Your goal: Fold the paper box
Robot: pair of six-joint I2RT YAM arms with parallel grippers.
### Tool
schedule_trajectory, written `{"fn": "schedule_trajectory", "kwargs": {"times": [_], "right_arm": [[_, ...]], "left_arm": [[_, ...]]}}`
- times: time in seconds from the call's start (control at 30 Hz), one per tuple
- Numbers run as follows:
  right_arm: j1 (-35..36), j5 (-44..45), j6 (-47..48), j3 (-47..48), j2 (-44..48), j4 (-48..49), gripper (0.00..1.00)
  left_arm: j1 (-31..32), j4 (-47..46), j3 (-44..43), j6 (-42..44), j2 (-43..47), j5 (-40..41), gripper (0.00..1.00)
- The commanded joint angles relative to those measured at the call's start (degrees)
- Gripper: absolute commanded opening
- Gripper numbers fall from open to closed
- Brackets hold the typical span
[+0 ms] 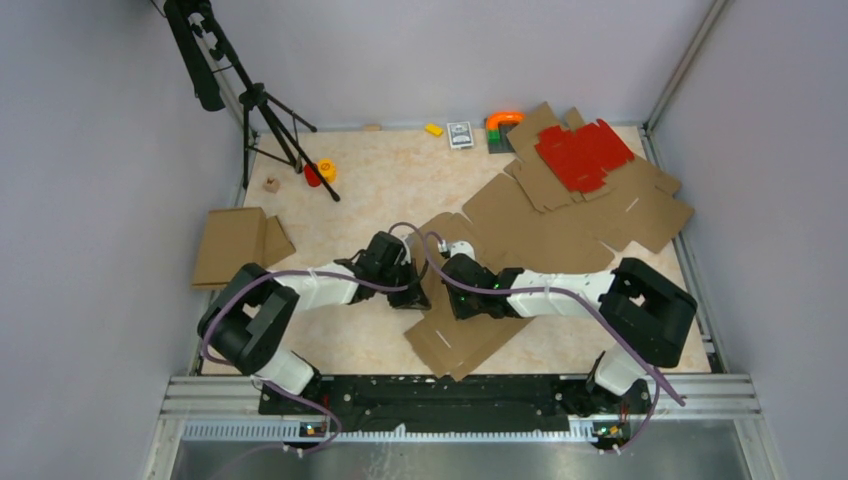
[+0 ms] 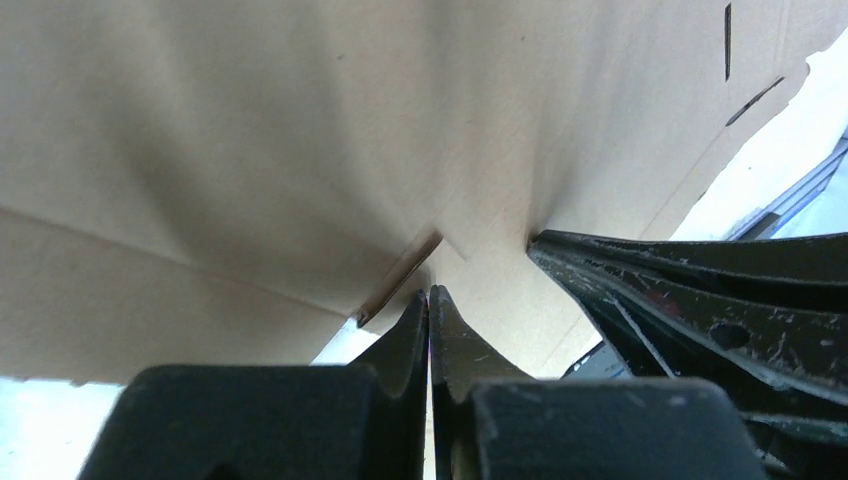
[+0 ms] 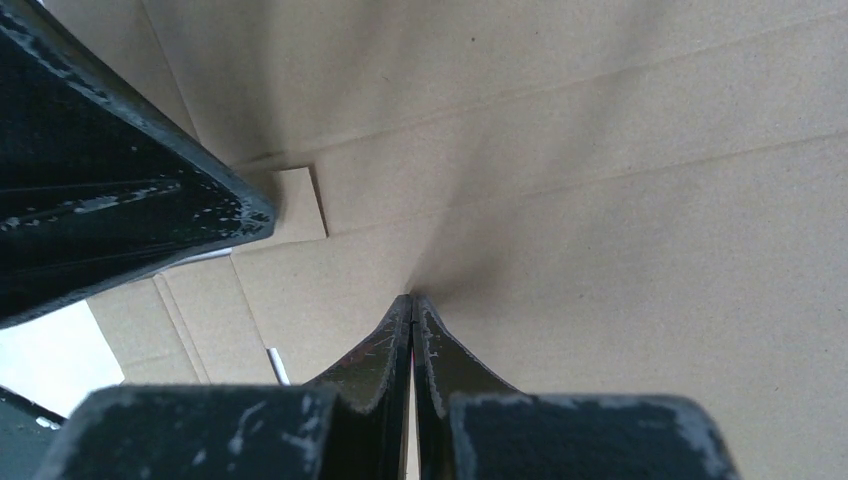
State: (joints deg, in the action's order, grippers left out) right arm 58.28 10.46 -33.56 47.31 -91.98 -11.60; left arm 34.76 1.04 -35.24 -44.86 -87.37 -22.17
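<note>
The paper box [image 1: 540, 225] lies flat on the worktop [image 1: 400, 180], nearer than the red sheet [image 1: 583, 155]. The left jaws and right jaws are closed tight, empty, with tips set against it. The crease should be pinned evenly.

Walls: pale lilac-grey panels [image 1: 90, 150] are enclosing the cell on the left, back and right sides.
Table top: a beige marbled surface [image 1: 400, 180] is lying flat and is forming the floor of the enclosure.
Corner post: an aluminium profile [image 1: 685, 62] is running up the back right corner.
Front rail: ribbed aluminium extrusions [image 1: 720, 388] are spanning the near edge.
Tripod: a black tripod [image 1: 256, 98] is standing at the back left, its feet resting on the table top.
Light: even, diffuse light is falling from above and is casting soft shadows.
</note>
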Motion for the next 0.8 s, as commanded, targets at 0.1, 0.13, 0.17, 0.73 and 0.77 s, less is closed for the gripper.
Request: {"fn": "schedule_trajectory", "kwargs": {"times": [0.1, 0.13, 0.17, 0.73, 0.77], "right_arm": [[-0.31, -4.07, 1.66, 1.66, -4.3, 0.7, 0.0], [-0.36, -4.22, 1.85, 2.18, -4.7, 0.55, 0.0], [-0.35, -4.53, 2.15, 2.77, -5.2, 0.42, 0.0], [-0.34, -13.99, 6.05, 21.71, -21.38, 1.78, 0.0], [-0.34, -14.02, 6.17, 22.45, -21.4, 1.66, 0.0]], "left_arm": [[1.79, 10.27, -3.78, 5.61, -3.78, 10.71, 0.0], [1.81, 11.16, -3.65, 5.82, -3.65, 11.55, 0.0], [1.8, 12.0, -3.17, 5.84, -3.41, 12.51, 0.0], [1.74, 12.98, 10.32, -2.04, 10.77, 18.99, 0.0], [1.71, 11.8, 11.02, -1.93, 11.56, 18.27, 0.0]]}}
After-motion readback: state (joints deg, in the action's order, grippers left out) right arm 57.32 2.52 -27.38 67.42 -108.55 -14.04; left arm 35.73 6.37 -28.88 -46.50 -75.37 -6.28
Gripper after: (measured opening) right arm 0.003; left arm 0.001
